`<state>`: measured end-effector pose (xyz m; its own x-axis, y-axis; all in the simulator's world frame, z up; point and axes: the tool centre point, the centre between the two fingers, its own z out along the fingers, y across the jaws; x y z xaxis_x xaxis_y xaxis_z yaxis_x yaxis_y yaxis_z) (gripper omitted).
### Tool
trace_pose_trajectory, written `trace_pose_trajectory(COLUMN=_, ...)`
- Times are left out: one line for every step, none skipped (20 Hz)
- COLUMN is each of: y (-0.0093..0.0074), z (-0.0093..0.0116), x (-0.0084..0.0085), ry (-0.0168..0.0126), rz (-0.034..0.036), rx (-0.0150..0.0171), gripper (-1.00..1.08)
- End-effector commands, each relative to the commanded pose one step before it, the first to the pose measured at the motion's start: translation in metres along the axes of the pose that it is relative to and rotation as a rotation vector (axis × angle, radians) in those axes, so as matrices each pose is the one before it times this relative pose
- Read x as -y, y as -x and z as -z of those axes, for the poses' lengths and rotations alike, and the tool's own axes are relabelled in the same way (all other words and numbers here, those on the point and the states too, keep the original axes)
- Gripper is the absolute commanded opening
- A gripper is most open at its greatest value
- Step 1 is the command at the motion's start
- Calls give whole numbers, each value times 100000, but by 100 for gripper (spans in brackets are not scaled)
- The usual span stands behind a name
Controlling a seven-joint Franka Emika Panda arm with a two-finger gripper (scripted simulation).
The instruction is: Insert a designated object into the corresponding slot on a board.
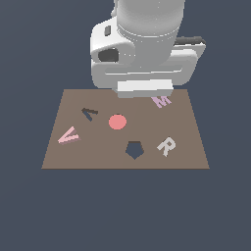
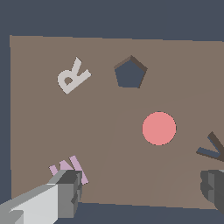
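Note:
The pale pink "V" block lies flat on the brown board near the exterior view's left edge; it is out of the wrist view. The dark V-shaped slot is a little beyond it, and part of it shows in the wrist view. My gripper is open and empty above the board's far edge, one finger over the lilac "M". In the exterior view the white hand hides the fingertips.
A red disc lies mid-board beside the slot. A dark pentagon hole and a white "R" are near the front. The "M" lies at the far right, under the hand. Around the board is dark floor.

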<state>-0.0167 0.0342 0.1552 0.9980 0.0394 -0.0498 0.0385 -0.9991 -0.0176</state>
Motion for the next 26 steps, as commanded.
trace_pose_trajectory(y=0, z=0, x=-1, ry=0, rz=0, rx=0, gripper=100)
trace_pose_trajectory(y=-17, z=-10, x=-16, ry=2, rz=-97, rx=-6, gripper=100)
trace_pose_trajectory(y=-50, z=-30, x=-44, ry=1, rz=-284, rx=-16, gripper=100)
trace_pose_trajectory(y=-83, z=-50, x=-79, ry=2, rz=-483, rx=-27, gripper=100)
trace_pose_trajectory(y=-117, z=-71, x=-108, ry=2, rz=-672, rx=-37, gripper=100)
trace_pose_trajectory(y=-151, z=-91, x=-140, ry=2, rz=-869, rx=-48, gripper=100)
trace_pose_trajectory(y=-185, z=-112, x=-174, ry=3, rz=-1070, rx=-59, gripper=100)
trace_pose_trajectory(y=-220, z=-133, x=-205, ry=3, rz=-1269, rx=-70, gripper=100)
trace_pose_trajectory(y=-256, z=-154, x=-240, ry=3, rz=-1477, rx=-82, gripper=100)
trace_pose_trajectory(y=-292, z=-175, x=-274, ry=3, rz=-1687, rx=-93, gripper=100)
trace_pose_trajectory(y=-329, z=-198, x=-310, ry=3, rz=-1903, rx=-106, gripper=100)
trace_pose_trajectory(y=-367, z=-220, x=-347, ry=2, rz=-2125, rx=-118, gripper=100)
trace_pose_trajectory(y=-406, z=-243, x=-384, ry=1, rz=-2352, rx=-131, gripper=100)
trace_pose_trajectory(y=-445, z=-266, x=-423, ry=0, rz=-2585, rx=-145, gripper=100)
trace_pose_trajectory(y=-486, z=-290, x=-463, ry=-2, rz=-2825, rx=-158, gripper=100)
trace_pose_trajectory(y=-528, z=-314, x=-504, ry=-5, rz=-3072, rx=-172, gripper=100)
trace_pose_trajectory(y=-571, z=-339, x=-547, ry=-8, rz=-3324, rx=-186, gripper=100)
trace_pose_trajectory(y=-615, z=-364, x=-591, ry=-11, rz=-3583, rx=-201, gripper=100)
trace_pose_trajectory(y=-659, z=-390, x=-636, ry=-15, rz=-3847, rx=-215, gripper=100)
trace_pose_trajectory(y=-704, z=-416, x=-682, ry=-20, rz=-4117, rx=-229, gripper=100)
trace_pose_trajectory(y=-747, z=-440, x=-727, ry=-26, rz=-4378, rx=-243, gripper=100)
trace_pose_trajectory(y=-748, z=-439, x=-729, ry=-30, rz=-4383, rx=-242, gripper=100)
trace_pose_trajectory(y=-729, z=-427, x=-712, ry=-33, rz=-4274, rx=-234, gripper=100)
trace_pose_trajectory(y=-710, z=-415, x=-695, ry=-36, rz=-4166, rx=-226, gripper=100)
trace_pose_trajectory(y=-690, z=-402, x=-677, ry=-38, rz=-4055, rx=-218, gripper=100)
trace_pose_trajectory(y=-670, z=-390, x=-658, ry=-40, rz=-3938, rx=-210, gripper=100)
